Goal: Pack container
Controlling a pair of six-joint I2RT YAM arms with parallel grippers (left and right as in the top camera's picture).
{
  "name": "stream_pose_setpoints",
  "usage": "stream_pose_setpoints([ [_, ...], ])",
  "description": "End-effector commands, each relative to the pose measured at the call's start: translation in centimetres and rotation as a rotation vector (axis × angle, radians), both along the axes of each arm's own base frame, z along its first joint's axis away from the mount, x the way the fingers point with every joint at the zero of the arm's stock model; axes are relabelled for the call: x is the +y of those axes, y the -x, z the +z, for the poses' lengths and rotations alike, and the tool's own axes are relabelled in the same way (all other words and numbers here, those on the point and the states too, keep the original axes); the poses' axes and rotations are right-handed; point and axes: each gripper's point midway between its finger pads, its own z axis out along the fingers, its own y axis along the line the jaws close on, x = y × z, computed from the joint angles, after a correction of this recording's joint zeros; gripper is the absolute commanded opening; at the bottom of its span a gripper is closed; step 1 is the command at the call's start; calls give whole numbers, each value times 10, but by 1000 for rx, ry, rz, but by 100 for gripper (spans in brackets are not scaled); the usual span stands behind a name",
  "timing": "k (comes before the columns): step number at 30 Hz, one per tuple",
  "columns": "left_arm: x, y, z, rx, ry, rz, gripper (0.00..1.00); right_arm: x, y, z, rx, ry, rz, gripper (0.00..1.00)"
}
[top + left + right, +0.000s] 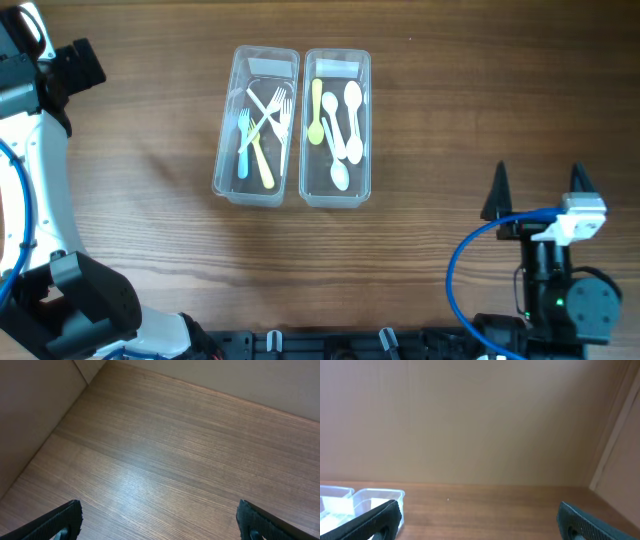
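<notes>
Two clear plastic containers stand side by side at the table's middle back. The left container (222,160) holds several forks: white, blue and yellow. The right container (364,130) holds several spoons, white ones and a yellow one; its corner shows in the right wrist view (375,494). My right gripper (539,195) is open and empty at the front right, well away from the containers; its fingertips frame bare table in the right wrist view (479,520). My left gripper (159,520) is open and empty over bare table. In the overhead view both arms show, the left at the far left and the right at the lower right.
The left arm's body (40,200) runs along the table's left side. A blue cable (470,250) loops beside the right arm. A beige wall (470,420) stands behind the table.
</notes>
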Motion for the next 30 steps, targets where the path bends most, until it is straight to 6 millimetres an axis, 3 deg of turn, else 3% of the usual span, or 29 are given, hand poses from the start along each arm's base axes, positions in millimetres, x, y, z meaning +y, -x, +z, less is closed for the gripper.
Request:
stream_pose_setpoints([
  [1,3,2,12,-28,-11,13,100,10,5,-16,-31,6,49,100],
  [4,3,2,12,-28,-11,13,100,18,11,-21,-62,11,82,100],
  [13,3,2,12,-28,-11,13,100,38,-3,-69,6,19,193,100],
  [15,3,2,12,-28,-11,13,100,42,-4,-76,10,96,214,100],
  [19,3,2,12,-28,-11,13,100,39,-9,-94,29,113,194,100],
  [24,3,2,12,-28,-11,13,100,32,-11,-98,26,108,150,100],
  [26,3,2,12,-28,-11,13,100,21,-12,-98,30,71,86,100],
  [28,3,2,12,-28,-11,13,100,-1,-12,-103,48,-77,-31,100],
  [30,3,2,12,-28,-11,13,100,-3,-12,-102,45,-98,-39,100],
])
